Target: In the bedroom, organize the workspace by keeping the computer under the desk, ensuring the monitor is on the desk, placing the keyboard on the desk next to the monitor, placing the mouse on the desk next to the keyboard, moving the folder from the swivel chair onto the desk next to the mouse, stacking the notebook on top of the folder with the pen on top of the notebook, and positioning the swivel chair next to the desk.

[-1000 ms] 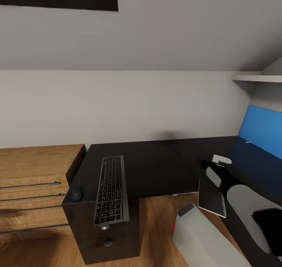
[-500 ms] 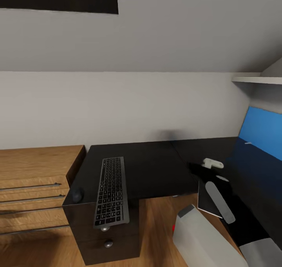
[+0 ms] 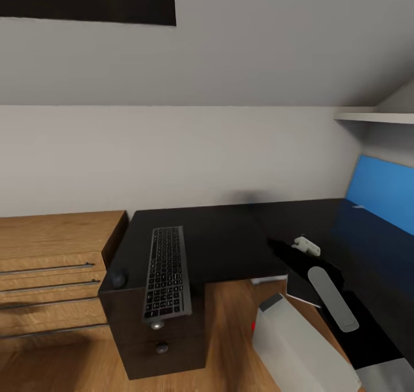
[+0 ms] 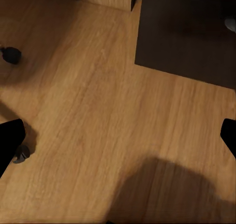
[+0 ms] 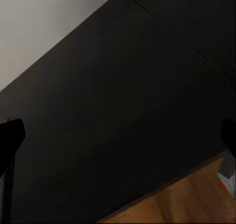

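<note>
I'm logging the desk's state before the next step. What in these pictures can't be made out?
Notebook: in the head view, the right arm covers part of it, so anything lying on that part is hidden.
Computer: in the head view, its near end is cut off by the bottom edge.
Mouse: in the head view, it is small and dark against the black desk, so its outline is unclear.

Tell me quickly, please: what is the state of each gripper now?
Left gripper: open, holding nothing, above the wooden floor.
Right gripper: open, holding nothing, above the desk.
</note>
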You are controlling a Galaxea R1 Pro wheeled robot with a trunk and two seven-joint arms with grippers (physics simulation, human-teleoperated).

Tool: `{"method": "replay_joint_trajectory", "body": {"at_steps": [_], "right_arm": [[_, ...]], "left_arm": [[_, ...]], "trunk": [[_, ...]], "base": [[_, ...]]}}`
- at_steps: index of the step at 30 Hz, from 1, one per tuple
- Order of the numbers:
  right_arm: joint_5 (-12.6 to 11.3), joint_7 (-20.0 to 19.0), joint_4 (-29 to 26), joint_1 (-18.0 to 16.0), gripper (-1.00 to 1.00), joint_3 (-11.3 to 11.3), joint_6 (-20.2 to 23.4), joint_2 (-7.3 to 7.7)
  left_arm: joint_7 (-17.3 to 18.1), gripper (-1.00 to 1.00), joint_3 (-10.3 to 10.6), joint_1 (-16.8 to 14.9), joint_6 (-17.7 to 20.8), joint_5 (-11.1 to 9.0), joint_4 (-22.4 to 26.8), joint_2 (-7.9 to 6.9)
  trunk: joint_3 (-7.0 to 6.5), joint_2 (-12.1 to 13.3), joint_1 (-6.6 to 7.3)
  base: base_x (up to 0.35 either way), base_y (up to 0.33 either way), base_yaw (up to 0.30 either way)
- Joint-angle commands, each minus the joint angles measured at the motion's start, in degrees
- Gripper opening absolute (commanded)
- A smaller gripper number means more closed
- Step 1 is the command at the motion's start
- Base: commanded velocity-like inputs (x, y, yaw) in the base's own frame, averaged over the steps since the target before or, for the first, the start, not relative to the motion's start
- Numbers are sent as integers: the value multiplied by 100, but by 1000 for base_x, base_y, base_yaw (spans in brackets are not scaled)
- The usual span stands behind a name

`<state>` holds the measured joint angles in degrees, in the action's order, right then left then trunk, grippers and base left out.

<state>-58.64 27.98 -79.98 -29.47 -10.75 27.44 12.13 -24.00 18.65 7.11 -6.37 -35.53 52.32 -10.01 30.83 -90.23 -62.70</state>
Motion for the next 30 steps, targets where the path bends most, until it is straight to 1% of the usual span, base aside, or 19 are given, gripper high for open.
{"method": "replay_joint_trajectory", "body": {"at_steps": [1, 9, 19, 26, 30], "right_arm": [[-48, 54, -6, -5, 100, -13, -1, 2], [-50, 50, 10, 2, 100, -15, -19, -7], [-54, 50, 24, 3, 100, -23, -156, -17], [-59, 44, 32, 3, 100, -24, -182, -17], [-56, 8, 147, 3, 100, -38, -266, -34]], "left_arm": [[-35, 100, 33, -3, -40, -60, 7, -10], [-35, 100, 33, -3, -40, -59, 7, -10], [-35, 100, 36, -2, -44, -52, 7, -10], [-44, 100, 39, -2, -42, -56, 8, -10], [-43, 100, 27, -4, -54, -49, 66, -10]], "trunk": [[-1, -4, 3], [-28, -4, 3], [-20, -4, 3], [-9, -4, 3], [-8, -4, 3]], "base": [[-321, 147, -197], [-297, 192, -255], [-284, 212, -274], [-249, 149, -79], [-50, 19, -8]]}}
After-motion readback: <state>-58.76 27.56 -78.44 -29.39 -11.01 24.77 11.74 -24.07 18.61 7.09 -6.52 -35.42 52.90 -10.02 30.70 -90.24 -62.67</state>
